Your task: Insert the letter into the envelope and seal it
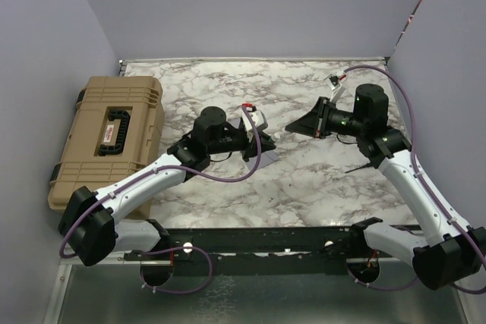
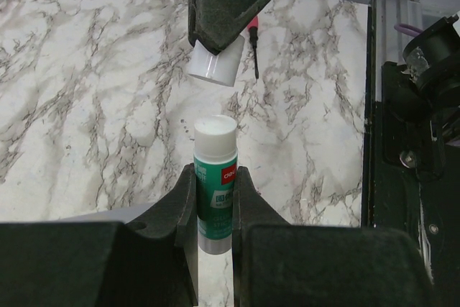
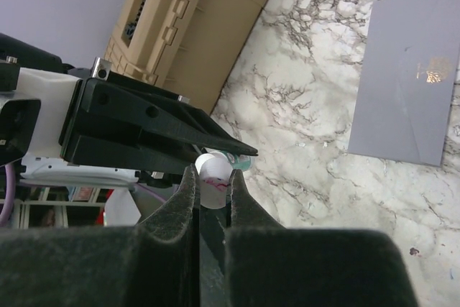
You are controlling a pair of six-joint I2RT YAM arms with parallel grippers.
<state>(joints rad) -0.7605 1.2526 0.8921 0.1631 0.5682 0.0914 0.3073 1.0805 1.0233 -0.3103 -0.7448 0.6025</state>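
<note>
My left gripper [image 2: 215, 172] is shut on a green glue stick [image 2: 214, 199] whose white end is bare. My right gripper [image 3: 213, 170] is shut on the stick's white cap [image 3: 213, 180], which also shows in the left wrist view [image 2: 213, 67], held a little apart from the stick's end. In the top view the two grippers, left [image 1: 266, 143] and right [image 1: 293, 127], meet tip to tip above mid-table. The grey envelope [image 3: 405, 98] lies flat on the marble and shows under my left gripper in the top view [image 1: 266, 159]. The peach-tan letter shows in no view.
A big tan hard case [image 1: 106, 138] lies at the table's left side. A thin black tool with a red end [image 2: 254, 44] lies on the marble beyond the glue stick. A black rail [image 1: 266, 239] runs along the near edge. Lilac walls enclose the table.
</note>
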